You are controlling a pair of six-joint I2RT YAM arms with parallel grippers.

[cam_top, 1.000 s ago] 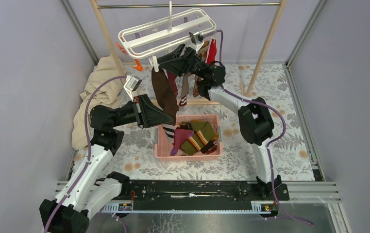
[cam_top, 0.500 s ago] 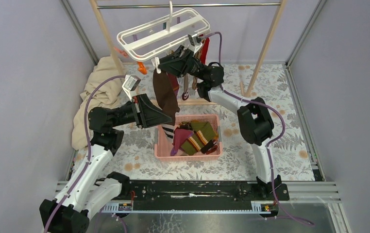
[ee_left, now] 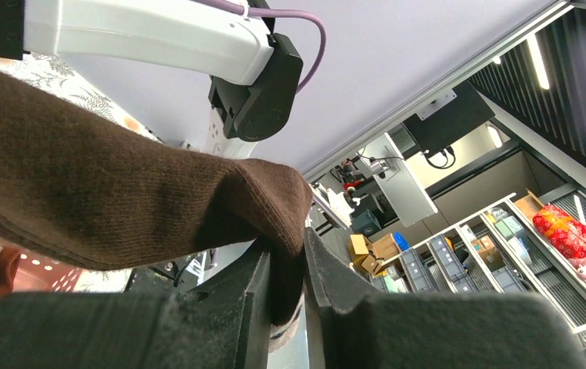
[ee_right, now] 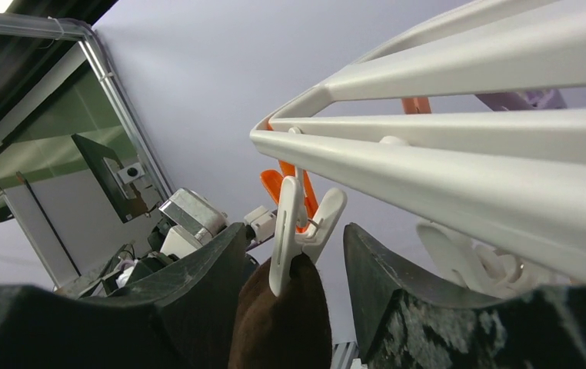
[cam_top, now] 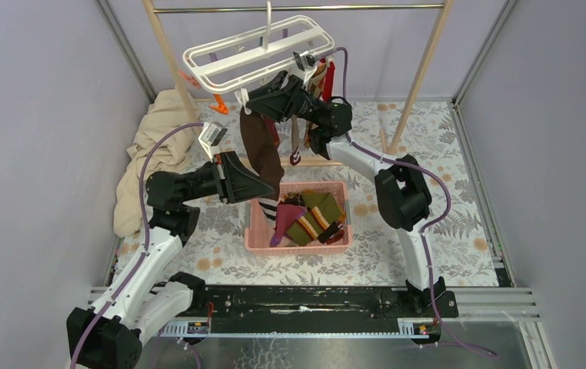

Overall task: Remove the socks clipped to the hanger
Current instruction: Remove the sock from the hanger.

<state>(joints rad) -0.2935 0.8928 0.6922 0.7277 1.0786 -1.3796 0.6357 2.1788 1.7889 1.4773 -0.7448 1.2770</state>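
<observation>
Brown sock [ee_left: 121, 207]: lower part clamped in left pincer [ee_left: 286, 257]; right pincer [ee_right: 294, 231] spread astride its white clip [ee_right: 284, 246], unpressed. Risk: tugging before release tilts hanger [ee_right: 428, 161].

The black-and-white left arm's gripper [cam_top: 268, 187] reaches rightward, jaws pinched on a dark brown sock [cam_top: 259, 146]; the right arm's gripper [cam_top: 258, 100] stretches high, jaws parted.

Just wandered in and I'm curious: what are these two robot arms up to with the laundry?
They are unclipping socks from a white drying hanger. The left gripper is pinched on the lower end of a brown sock, while the right gripper sits open on either side of the white clip that holds its top. Other socks hang beside it, and several lie in the pink basket below.
</observation>
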